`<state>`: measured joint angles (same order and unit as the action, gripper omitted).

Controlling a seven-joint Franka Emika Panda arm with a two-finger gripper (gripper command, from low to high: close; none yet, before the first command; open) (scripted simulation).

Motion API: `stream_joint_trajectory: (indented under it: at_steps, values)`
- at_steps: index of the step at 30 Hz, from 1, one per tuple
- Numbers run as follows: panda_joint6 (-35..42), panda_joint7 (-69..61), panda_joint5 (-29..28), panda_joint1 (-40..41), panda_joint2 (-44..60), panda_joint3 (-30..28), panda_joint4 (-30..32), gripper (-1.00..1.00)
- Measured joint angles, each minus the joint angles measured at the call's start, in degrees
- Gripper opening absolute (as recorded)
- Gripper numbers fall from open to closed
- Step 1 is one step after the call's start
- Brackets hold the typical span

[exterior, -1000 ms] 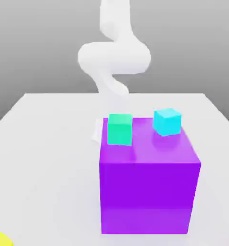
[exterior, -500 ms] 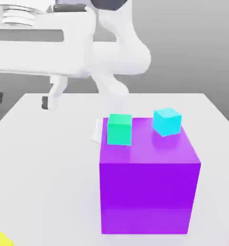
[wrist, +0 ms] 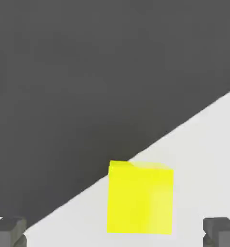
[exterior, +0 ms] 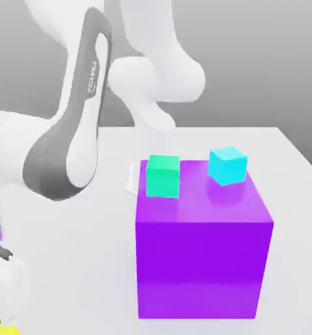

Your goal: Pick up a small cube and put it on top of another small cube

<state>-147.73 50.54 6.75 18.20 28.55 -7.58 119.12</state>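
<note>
- Hand view: small yellow cube (wrist: 140, 198) lies on the bench (wrist: 203, 159), between the wide-spread fingertips (wrist: 8, 230) of the pincer (wrist: 115, 232), untouched.
- Exterior view: cube peeks out beneath the arm (exterior: 67, 157).

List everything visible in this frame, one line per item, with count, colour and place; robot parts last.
big cube: 1, purple, on the table, centre of the exterior view.
green small cube: 1, green, on top of the big cube, toward the exterior view's left.
cyan small cube: 1, cyan, on top of the big cube, toward the exterior view's right.
small cube: 1, bright yellow, near the table's edge, between the open fingers.
table: 1, white, under everything.
arm: 1, white and grey, on the exterior view's left.
hand: 1, dark fingers, open, around the small cube.
</note>
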Motion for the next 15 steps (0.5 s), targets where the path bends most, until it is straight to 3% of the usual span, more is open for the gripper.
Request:
stream_joint_trajectory:
  at_steps: [2,3,10,15]
  values:
    - [-2.9,-0.5,0.9,0.7,4.1,0.7,-0.9,0.00]
    - [-4.2,-0.7,1.1,1.0,6.0,1.0,-1.3,-1.00]
    - [-4.5,-0.8,1.3,1.0,6.3,1.1,-1.4,-1.00]
    - [2.0,-0.2,-0.9,-0.6,-2.6,-0.1,1.0,-1.00]
